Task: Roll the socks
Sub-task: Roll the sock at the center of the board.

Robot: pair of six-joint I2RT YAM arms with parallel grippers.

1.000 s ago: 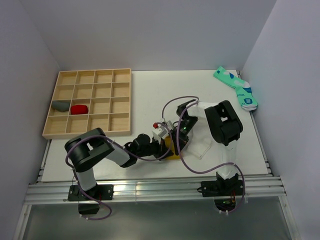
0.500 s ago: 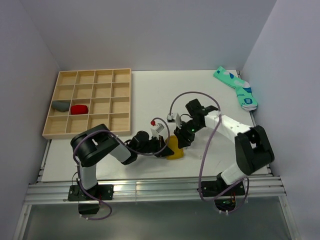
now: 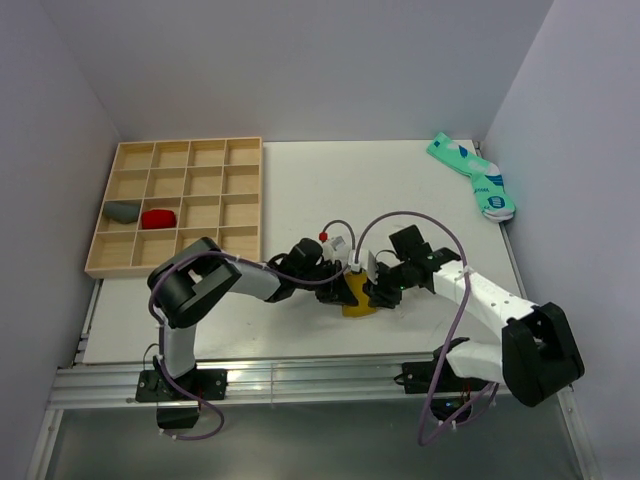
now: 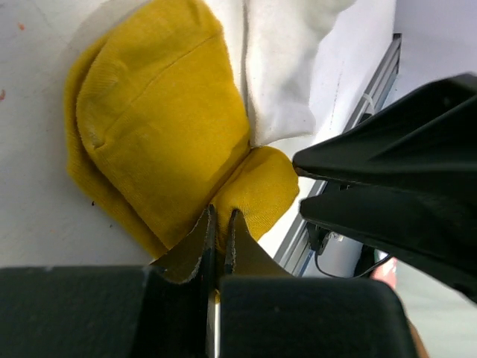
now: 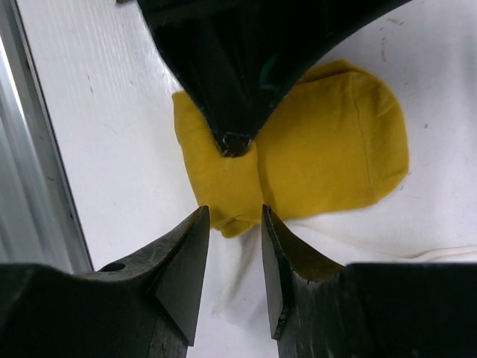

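Observation:
The mustard-yellow sock (image 4: 149,134) lies folded over the white sock (image 4: 276,74) near the table's front edge, seen from above as a yellow lump (image 3: 357,302). My left gripper (image 4: 221,218) is shut on a pinched fold of the yellow sock. From the right wrist its fingertips (image 5: 235,142) show biting the yellow sock (image 5: 335,149) at its waist. My right gripper (image 5: 233,218) faces it from the other side, open, its tips straddling the yellow sock's near edge, with white sock fabric (image 5: 250,280) below. In the top view the left gripper (image 3: 343,283) and right gripper (image 3: 376,291) meet over the sock.
A wooden compartment tray (image 3: 260,200) stands at the back left with a grey bundle (image 3: 123,211) and a red bundle (image 3: 158,218) in it. Teal patterned socks (image 3: 475,178) lie at the back right corner. The aluminium rail (image 5: 33,149) of the front edge runs close by.
The right arm has swung out to the right and its gripper has risen a little, and its jaws have opened. The left gripper has moved right, still holding the yellow sock.

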